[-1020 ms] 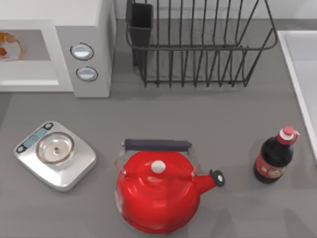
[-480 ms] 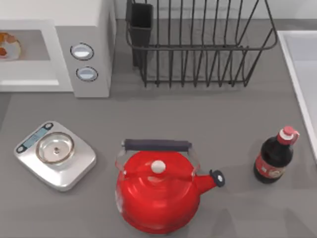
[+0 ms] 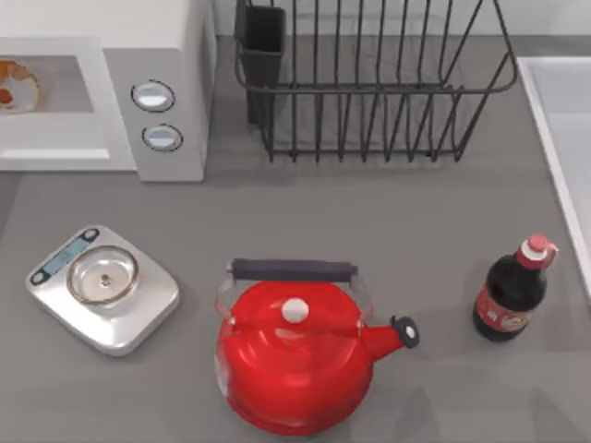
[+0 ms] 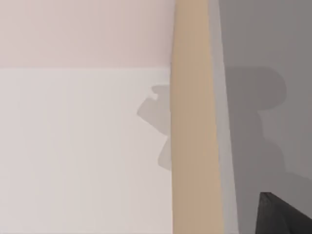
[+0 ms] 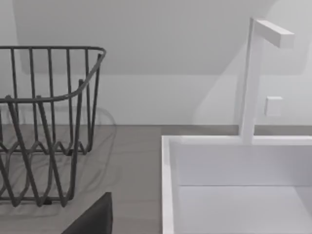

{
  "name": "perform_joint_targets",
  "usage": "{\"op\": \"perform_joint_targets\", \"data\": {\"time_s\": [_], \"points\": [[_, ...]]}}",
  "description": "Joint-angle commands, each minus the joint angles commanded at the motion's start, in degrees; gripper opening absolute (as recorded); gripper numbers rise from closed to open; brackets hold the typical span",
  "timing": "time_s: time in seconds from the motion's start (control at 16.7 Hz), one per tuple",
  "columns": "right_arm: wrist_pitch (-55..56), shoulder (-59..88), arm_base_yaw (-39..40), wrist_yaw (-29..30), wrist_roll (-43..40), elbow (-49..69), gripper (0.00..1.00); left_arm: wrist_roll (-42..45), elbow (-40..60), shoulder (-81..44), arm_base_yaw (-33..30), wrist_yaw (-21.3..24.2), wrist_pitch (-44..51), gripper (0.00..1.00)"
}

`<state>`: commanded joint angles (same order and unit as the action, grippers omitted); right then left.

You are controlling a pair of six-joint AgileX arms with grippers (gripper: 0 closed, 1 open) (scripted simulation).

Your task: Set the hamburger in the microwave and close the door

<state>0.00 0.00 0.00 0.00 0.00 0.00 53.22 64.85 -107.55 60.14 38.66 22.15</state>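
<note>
The white microwave stands at the table's back left, its two round knobs facing the front in the top view. Its pale grey inside is exposed, and the orange-tan hamburger lies in it at the picture's left edge, partly cut off. The door is out of view. A dark piece of my left gripper shows in the left wrist view beside a white surface and a tan strip. A dark piece of my right gripper shows in the right wrist view, near the rack and sink.
A silver kitchen scale sits front left and a red kettle front centre. A dark sauce bottle stands at the right. A black wire dish rack fills the back, and a white sink lies at the right edge.
The hamburger has shifted very slightly to the left inside the microwave. Nothing else has moved.
</note>
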Motion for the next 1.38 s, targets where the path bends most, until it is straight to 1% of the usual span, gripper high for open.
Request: {"op": "perform_joint_targets", "data": {"time_s": [0.18, 0.6, 1.02, 1.14, 1.38], "points": [[0.0, 0.0, 0.0, 0.0, 0.0, 0.0, 1.00, -2.1, -3.8, 3.3, -1.7, -1.0, -2.0, 0.00], [0.0, 0.0, 0.0, 0.0, 0.0, 0.0, 1.00, -9.9, -20.4, 16.4, -9.0, -4.3, -9.8, 0.00], [0.0, 0.0, 0.0, 0.0, 0.0, 0.0, 1.00, -11.5, -22.8, 18.3, -10.3, -5.1, -10.8, 0.00], [0.0, 0.0, 0.0, 0.0, 0.0, 0.0, 1.00, -14.3, -25.6, 21.4, -13.3, -6.7, -11.8, 0.00], [0.0, 0.0, 0.0, 0.0, 0.0, 0.0, 1.00, -22.1, -33.3, 29.9, -21.6, -11.7, -14.6, 0.00]]}}
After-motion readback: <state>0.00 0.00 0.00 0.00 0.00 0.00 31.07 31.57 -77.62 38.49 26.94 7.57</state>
